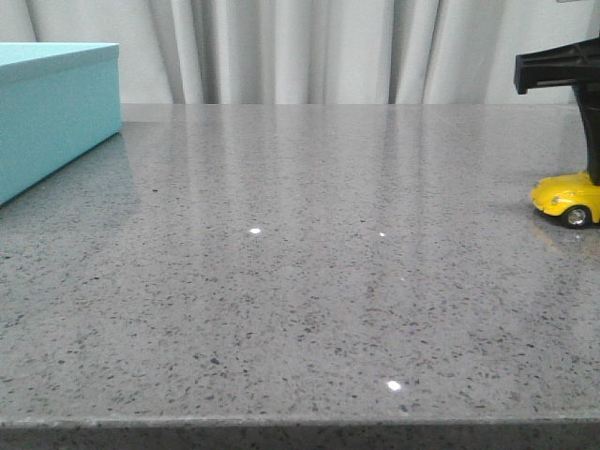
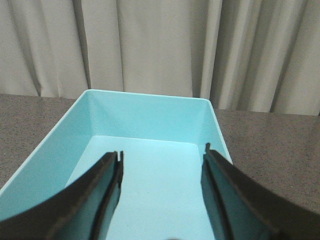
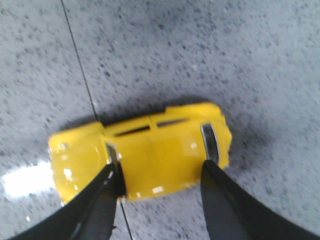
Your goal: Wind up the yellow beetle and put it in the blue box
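Right gripper (image 3: 160, 177) lowered over the yellow beetle (image 3: 145, 155), one finger at each windscreen, apparently touching, though a firm clamp could not be confirmed; probably so placed for dragging the car back and winding it. Beetle on the grey table (image 1: 300, 281), at its right edge. Left gripper (image 2: 162, 195) spread wide and empty above the blue box (image 2: 150, 115), likely waiting there for storage.

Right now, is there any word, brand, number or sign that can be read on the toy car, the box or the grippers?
None: the yellow beetle, the blue box, the left gripper and the right gripper show no text.
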Action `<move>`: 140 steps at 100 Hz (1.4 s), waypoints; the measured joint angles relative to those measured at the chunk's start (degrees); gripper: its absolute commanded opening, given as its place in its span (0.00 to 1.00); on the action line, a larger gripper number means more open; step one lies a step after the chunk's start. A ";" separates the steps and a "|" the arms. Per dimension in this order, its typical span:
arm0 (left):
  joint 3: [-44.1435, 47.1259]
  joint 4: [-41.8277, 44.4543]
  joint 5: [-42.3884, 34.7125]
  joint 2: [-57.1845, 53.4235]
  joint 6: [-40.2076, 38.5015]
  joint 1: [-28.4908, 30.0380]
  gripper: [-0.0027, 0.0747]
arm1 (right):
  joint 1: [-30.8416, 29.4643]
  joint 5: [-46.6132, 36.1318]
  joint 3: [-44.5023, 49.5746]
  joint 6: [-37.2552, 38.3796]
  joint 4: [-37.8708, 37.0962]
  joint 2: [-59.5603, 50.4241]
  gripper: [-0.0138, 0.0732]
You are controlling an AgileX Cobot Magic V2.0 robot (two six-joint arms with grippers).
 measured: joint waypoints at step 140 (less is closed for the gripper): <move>-8.48 -1.37 8.11 7.25 4.83 -2.47 0.49 | 1.89 0.01 5.11 -2.37 -1.60 -41.79 0.60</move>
